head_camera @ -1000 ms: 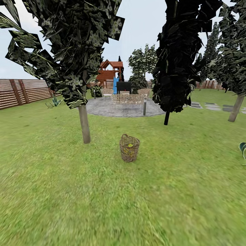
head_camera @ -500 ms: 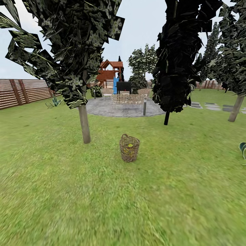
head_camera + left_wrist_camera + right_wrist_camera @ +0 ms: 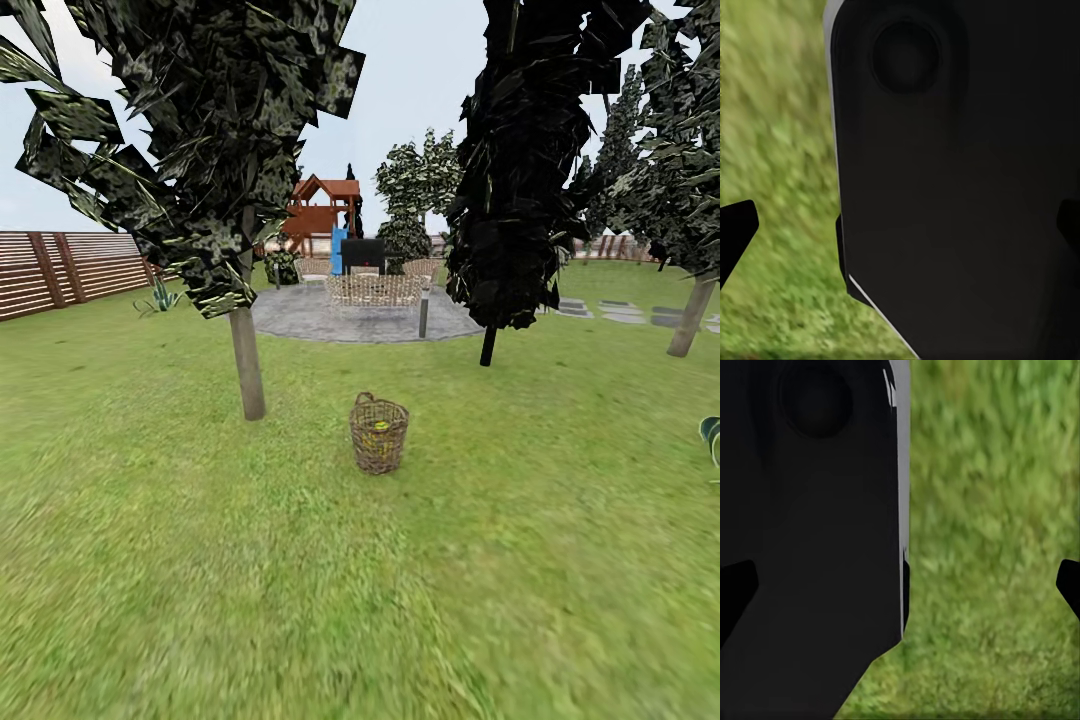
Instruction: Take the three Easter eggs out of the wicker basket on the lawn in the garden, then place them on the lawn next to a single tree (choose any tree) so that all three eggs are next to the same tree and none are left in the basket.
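Basket: the wicker basket (image 3: 379, 433) stands upright on the lawn (image 3: 300, 580) ahead of me in the head view, near the middle of the picture; its handle loop rises at the rim's left.
Contents: through the open weave I see a yellow Easter egg (image 3: 381, 426) lying inside, near the top; I cannot tell how many eggs are there.
Tree: the tree (image 3: 246, 365) with the pale trunk rises from the grass near the basket, to its left and slightly farther off; its mottled foliage hangs overhead.
Other trees: a near-black-leaved tree (image 3: 520, 170) with a thin dark trunk stands farther back on the right; another pale trunk (image 3: 691, 317) leans at the right edge.
Background: a grey paved patio (image 3: 350, 312) with woven chairs, a wooden playset (image 3: 325, 212) behind it, a slatted fence (image 3: 70, 268) on the left.
Left gripper: my left wrist view shows dark fingertips (image 3: 733, 236) at the picture's edges over blurred grass, beside a large black body (image 3: 960, 180); the tips stand apart.
Right gripper: likewise, dark fingertips (image 3: 735, 589) at the edges, spread wide, over grass; a black body (image 3: 810, 532) sits alongside.
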